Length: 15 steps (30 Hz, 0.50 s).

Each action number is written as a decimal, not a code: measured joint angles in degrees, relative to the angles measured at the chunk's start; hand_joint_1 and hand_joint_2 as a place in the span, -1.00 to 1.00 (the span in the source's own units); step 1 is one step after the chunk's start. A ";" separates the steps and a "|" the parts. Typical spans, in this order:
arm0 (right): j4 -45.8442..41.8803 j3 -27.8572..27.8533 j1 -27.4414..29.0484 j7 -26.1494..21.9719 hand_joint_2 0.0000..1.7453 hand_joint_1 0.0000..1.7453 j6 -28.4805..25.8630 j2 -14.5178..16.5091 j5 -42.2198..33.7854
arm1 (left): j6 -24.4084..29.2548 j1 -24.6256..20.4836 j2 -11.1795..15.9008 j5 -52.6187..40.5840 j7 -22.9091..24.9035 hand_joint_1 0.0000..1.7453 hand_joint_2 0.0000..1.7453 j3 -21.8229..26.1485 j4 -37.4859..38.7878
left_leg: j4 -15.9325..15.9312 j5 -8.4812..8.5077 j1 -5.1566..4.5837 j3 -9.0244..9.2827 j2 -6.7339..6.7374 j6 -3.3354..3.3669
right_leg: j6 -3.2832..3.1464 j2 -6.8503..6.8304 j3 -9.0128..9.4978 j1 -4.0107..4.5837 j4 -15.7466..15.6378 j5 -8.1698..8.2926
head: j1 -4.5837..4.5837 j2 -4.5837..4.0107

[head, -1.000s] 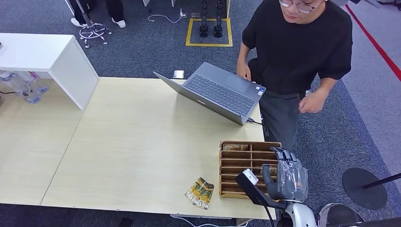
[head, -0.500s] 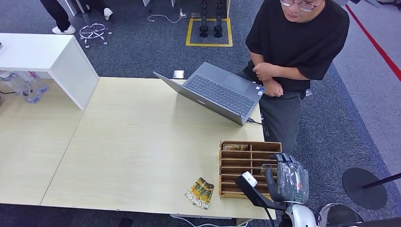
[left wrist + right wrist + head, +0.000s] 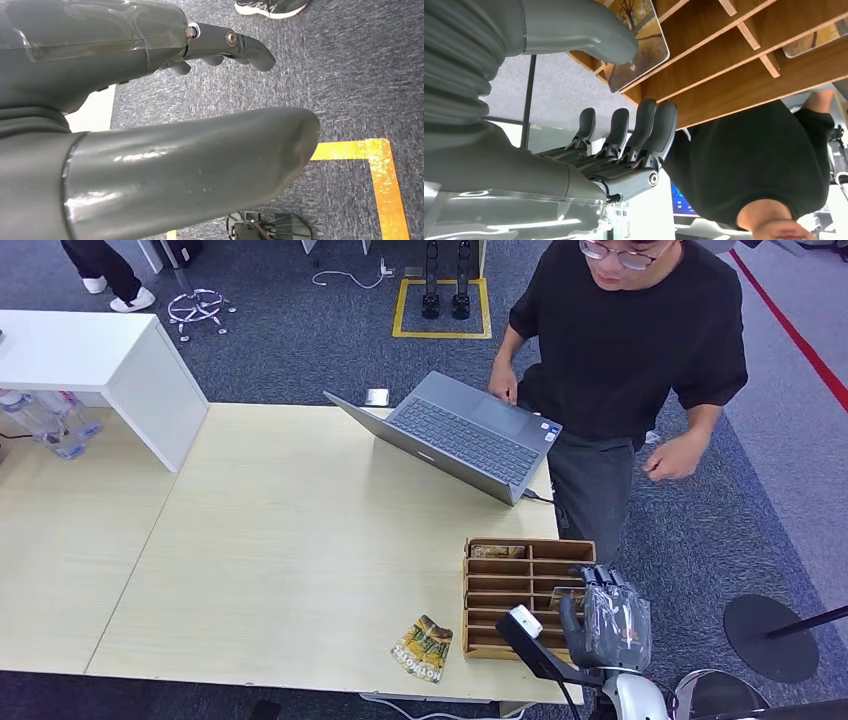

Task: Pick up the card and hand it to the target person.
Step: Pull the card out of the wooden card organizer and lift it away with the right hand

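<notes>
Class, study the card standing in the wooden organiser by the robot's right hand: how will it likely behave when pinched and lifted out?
The card looks thin and flat, so probably light and slightly bendy. Its glossy printed face may slip between the fingers. Standing in the wooden organiser, it could catch on a divider if pulled crooked.

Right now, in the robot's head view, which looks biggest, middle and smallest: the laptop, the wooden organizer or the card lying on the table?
1. Laptop, biggest.
2. Wooden organizer, middle; the right hand hides part of it.
3. Loose card, smallest.
</notes>
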 joint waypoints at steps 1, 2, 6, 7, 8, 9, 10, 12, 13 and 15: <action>0.01 0.02 0.00 0.00 1.00 0.04 0.08 -0.02 0.02 | 0.01 0.00 0.00 0.02 0.00 -1.00 -1.00 0.00 0.00 | 0.00 0.00 0.00 0.00 0.00 0.00 | 0.00 0.00 0.00 0.00 0.00 0.00 | 0.00 0.00; 0.03 0.04 -0.02 0.00 1.00 0.04 0.10 -0.06 0.04 | 0.01 0.00 0.00 0.03 0.00 -1.00 -1.00 0.00 0.00 | 0.00 0.00 0.00 -0.01 0.00 0.00 | 0.00 0.00 0.00 0.00 0.00 0.00 | 0.00 0.00; 0.34 0.20 -0.16 0.00 1.00 0.01 0.40 -0.18 0.19 | 0.01 0.00 0.00 0.05 0.00 -1.00 -1.00 0.00 0.00 | 0.00 0.00 0.00 0.00 0.00 0.00 | 0.00 0.00 0.00 0.00 0.00 0.00 | 0.01 0.00; 0.42 0.22 -0.19 0.00 1.00 0.02 0.51 -0.18 0.23 | 0.01 0.00 0.00 0.05 0.01 -1.00 -1.00 0.00 0.00 | 0.00 0.00 0.00 0.00 0.00 0.00 | 0.00 0.00 0.00 0.00 0.00 0.00 | 0.00 0.00; 0.47 0.25 -0.20 0.00 1.00 0.02 0.60 -0.18 0.26 | 0.01 0.00 0.00 0.05 0.01 -1.00 -1.00 0.00 0.00 | 0.00 0.00 0.00 -0.01 0.00 0.00 | 0.00 0.00 0.00 0.00 0.00 0.00 | 0.00 0.00; 0.50 0.26 -0.21 0.00 1.00 0.04 0.64 -0.18 0.29 | 0.01 0.00 0.00 0.05 0.01 -1.00 -1.00 0.00 0.00 | 0.00 0.00 0.00 -0.01 0.00 0.00 | 0.00 0.00 0.00 0.00 0.00 0.00 | 0.00 0.00; 0.51 0.28 -0.22 0.00 1.00 0.04 0.67 -0.18 0.30 | 0.01 0.00 0.00 0.05 0.01 -1.00 -1.00 0.00 0.00 | 0.00 0.00 0.00 -0.01 0.00 0.00 | 0.00 0.00 0.00 0.00 0.00 0.00 | 0.00 0.00; 0.52 0.32 -0.24 0.00 1.00 0.04 0.78 -0.18 0.32 | 0.02 0.00 0.00 0.08 -0.01 -1.00 -1.00 0.00 0.00 | 0.00 0.00 0.00 0.00 0.00 0.00 | 0.00 0.00 0.00 0.00 0.00 0.00 | 0.00 0.00; 0.55 0.36 -0.26 0.00 1.00 0.03 0.90 -0.18 0.32 | 0.03 0.00 0.00 0.10 -0.02 -1.00 -1.00 0.00 0.00 | 0.00 0.00 0.00 0.00 0.00 0.00 | 0.00 0.00 0.00 0.00 0.00 0.00 | 0.00 0.00; 0.67 0.50 -0.29 0.00 1.00 0.00 1.16 -0.18 0.34 | 0.08 0.00 0.00 0.12 -0.05 -1.00 -1.00 0.00 0.00 | 0.00 0.00 0.00 0.00 0.00 0.00 | 0.00 0.00 0.00 0.00 0.00 0.00 | 0.00 0.00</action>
